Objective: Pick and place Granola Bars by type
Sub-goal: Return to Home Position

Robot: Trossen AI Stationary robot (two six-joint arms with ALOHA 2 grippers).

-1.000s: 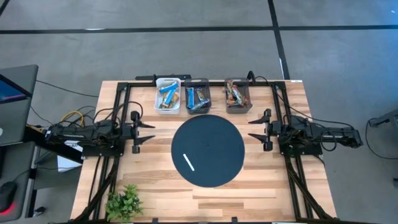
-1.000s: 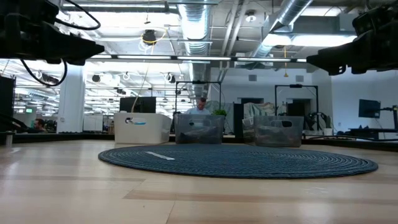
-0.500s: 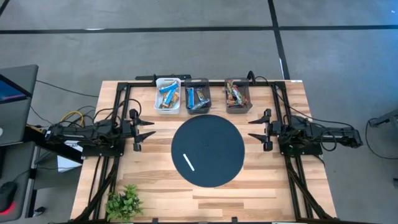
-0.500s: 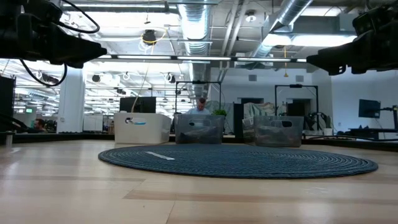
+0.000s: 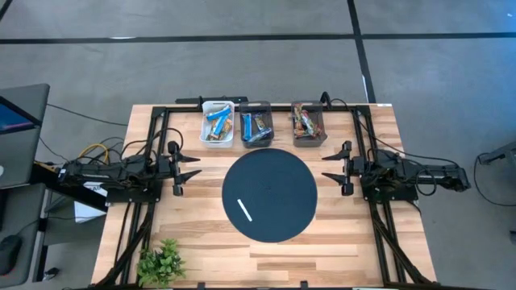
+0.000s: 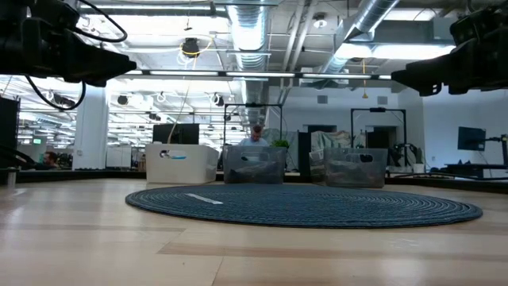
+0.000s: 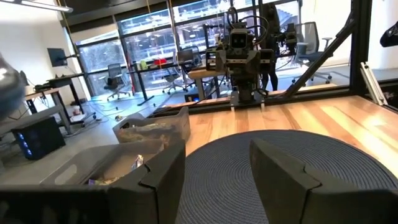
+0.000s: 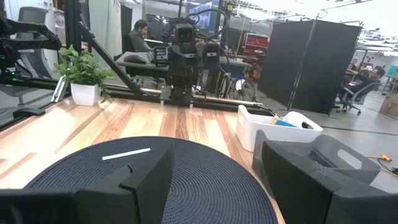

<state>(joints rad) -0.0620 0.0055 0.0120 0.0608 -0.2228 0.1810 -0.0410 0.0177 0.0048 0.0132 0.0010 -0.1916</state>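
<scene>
We see the left gripper (image 5: pixel 190 169) and right gripper (image 5: pixel 326 167) spread open, holding nothing, either side of the mat (image 5: pixel 278 173), with the Granola Bars (image 5: pixel 217 118) in 3 bins (image 5: pixel 256 103).

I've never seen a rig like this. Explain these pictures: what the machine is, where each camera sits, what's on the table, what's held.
It is a robot: two dark arms at opposite sides of a wooden table. One picture looks straight down, one looks level across the tabletop, and two come from cameras on the arms' wrists, past their own fingers. The left tool and right tool face each other across a round dark mat; both are open and hold nothing. On the mat lies a thin white stick. Along one edge stand a white bin, a middle black bin and a right black bin, with wrapped granola bars inside. A small plant sits at a corner.
</scene>
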